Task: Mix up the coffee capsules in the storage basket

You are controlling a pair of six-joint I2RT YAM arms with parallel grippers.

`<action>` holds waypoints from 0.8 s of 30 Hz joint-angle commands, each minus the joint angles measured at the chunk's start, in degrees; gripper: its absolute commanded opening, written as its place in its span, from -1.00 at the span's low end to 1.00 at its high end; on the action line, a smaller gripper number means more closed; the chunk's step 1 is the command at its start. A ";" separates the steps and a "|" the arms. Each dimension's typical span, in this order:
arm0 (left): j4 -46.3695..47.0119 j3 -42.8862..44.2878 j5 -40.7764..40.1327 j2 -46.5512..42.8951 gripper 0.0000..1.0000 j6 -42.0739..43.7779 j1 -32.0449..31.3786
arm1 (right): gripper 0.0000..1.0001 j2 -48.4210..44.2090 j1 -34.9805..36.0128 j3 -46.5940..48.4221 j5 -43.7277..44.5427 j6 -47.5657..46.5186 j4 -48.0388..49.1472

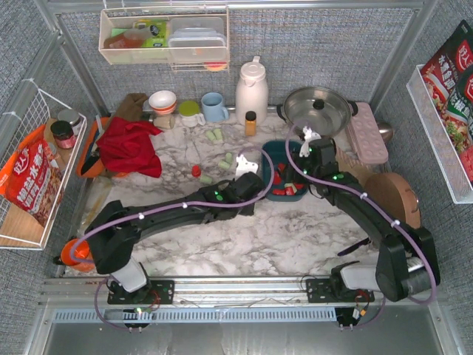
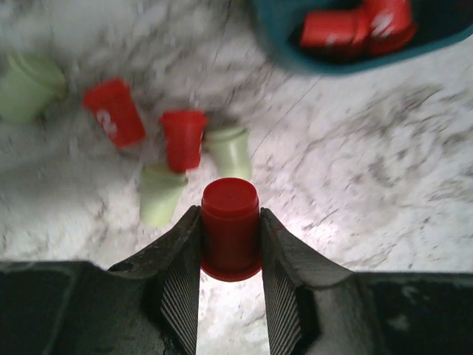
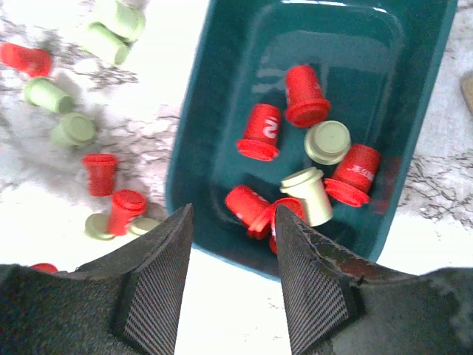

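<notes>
Midway through the sorting, the left gripper [image 2: 230, 219] clamps a red capsule [image 2: 230, 229] between its ribbed fingers, held above the marble tabletop [image 2: 355, 185] with the capsule's narrow closed end pointing away from the wrist. The teal storage basket [image 3: 347, 59] lies just to the right of it, holding several red capsules [image 3: 261, 132] and two pale green capsules [image 3: 327, 142]. More loose capsules [image 2: 182, 138] of both colours lie scattered on the marble to the basket's left. The right gripper [image 3: 234, 214] hovers with its fingers spread and empty over the basket's near left rim.

The step in hand appears to be carrying the held capsule across and dropping it in. Doing that well likely means lifting it clear of the basket wall before crossing, since the rim stands between gripper and floor. The tapered body could slide out of a loosened grip, so the squeeze should hold until the capsule is low over the basket. The right gripper sits beside the entry path, so approaching over the left wall farther from it would avoid a clash. Releasing low should stop the capsule bouncing back out.
</notes>
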 commanded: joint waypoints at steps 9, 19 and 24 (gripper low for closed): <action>42.45 -10.44 3.82 -8.05 -0.21 28.39 1.57 | 0.08 -13.05 0.20 0.99 -16.77 6.93 -4.76; 58.94 -17.43 13.78 -8.44 -0.19 35.32 1.57 | 0.11 -12.47 2.93 3.67 -22.69 9.70 -5.84; 60.14 -18.40 15.05 -8.27 -0.19 35.08 1.55 | 0.09 -10.28 5.90 4.11 -22.14 8.60 -6.08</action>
